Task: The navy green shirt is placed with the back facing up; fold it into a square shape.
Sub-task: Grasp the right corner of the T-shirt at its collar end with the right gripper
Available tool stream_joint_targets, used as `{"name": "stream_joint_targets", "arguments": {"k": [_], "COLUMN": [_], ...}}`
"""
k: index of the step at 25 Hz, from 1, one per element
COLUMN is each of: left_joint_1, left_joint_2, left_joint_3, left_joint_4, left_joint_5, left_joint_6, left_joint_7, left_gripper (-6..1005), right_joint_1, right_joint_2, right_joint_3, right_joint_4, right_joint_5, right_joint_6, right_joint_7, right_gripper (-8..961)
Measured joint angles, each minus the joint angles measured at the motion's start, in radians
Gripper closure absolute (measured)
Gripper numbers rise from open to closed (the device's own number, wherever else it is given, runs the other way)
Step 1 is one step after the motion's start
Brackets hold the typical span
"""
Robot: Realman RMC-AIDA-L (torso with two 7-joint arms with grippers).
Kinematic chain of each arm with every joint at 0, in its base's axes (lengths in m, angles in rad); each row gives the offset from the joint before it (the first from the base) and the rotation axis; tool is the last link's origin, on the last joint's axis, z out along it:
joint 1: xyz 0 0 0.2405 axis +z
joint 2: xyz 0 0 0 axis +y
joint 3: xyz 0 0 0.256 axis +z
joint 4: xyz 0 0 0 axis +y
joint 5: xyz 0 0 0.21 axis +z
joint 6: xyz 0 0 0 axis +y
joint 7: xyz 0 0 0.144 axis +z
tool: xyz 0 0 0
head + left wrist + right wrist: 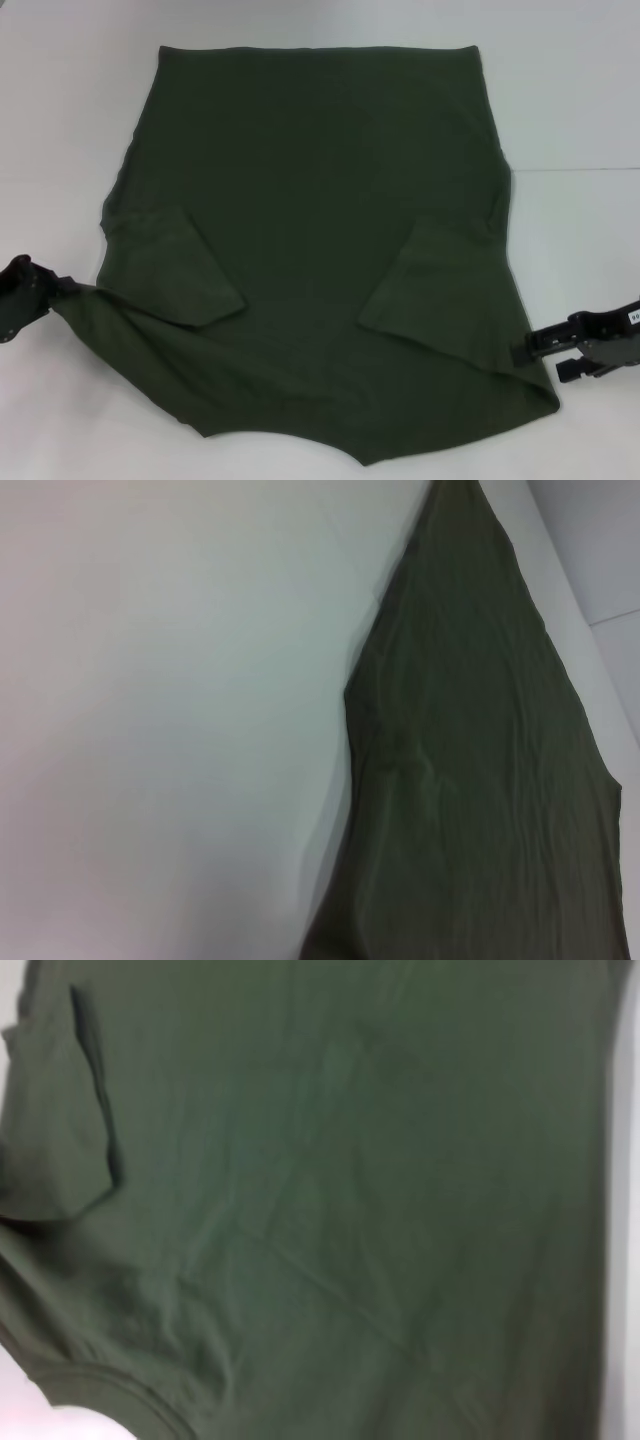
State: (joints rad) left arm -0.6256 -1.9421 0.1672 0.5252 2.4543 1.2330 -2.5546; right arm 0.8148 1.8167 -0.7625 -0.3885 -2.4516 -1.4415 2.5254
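The navy green shirt lies spread on the white table, both short sleeves folded inward, one sleeve on the left and the other sleeve on the right. My left gripper is at the shirt's near-left edge, shut on the fabric, which is drawn out into a point toward it. My right gripper sits low at the shirt's near-right edge, touching the cloth. The left wrist view shows the shirt stretching away over the table. The shirt fills the right wrist view.
White table surface surrounds the shirt on all sides. A thin seam runs across the table at the right. The shirt's near edge lies close to the table's front.
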Motion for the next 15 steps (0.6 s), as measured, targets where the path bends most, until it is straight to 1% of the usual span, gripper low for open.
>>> {"name": "stream_joint_targets", "arguments": {"k": [5, 11, 15], "left_joint_1": [-0.001, -0.002, -0.003], "left_joint_2": [0.0, 0.0, 0.0], "left_joint_3": [0.002, 0.002, 0.003], "left_joint_4": [-0.002, -0.002, -0.002], "left_joint_5": [0.0, 0.0, 0.0], "left_joint_6": [-0.001, -0.001, -0.001], "left_joint_7": [0.0, 0.001, 0.001], "left_gripper": [996, 997, 997], "right_joint_1": [0.002, 0.002, 0.002], "right_joint_2": [0.006, 0.006, 0.013], "right_joint_3": [-0.011, -0.029, -0.057], "right_joint_4": [0.001, 0.002, 0.002], "right_joint_5": [-0.026, -0.027, -0.029], "right_joint_6": [0.005, 0.006, 0.015], "right_joint_7": [0.0, 0.004, 0.006], "right_gripper": [28, 29, 29]}}
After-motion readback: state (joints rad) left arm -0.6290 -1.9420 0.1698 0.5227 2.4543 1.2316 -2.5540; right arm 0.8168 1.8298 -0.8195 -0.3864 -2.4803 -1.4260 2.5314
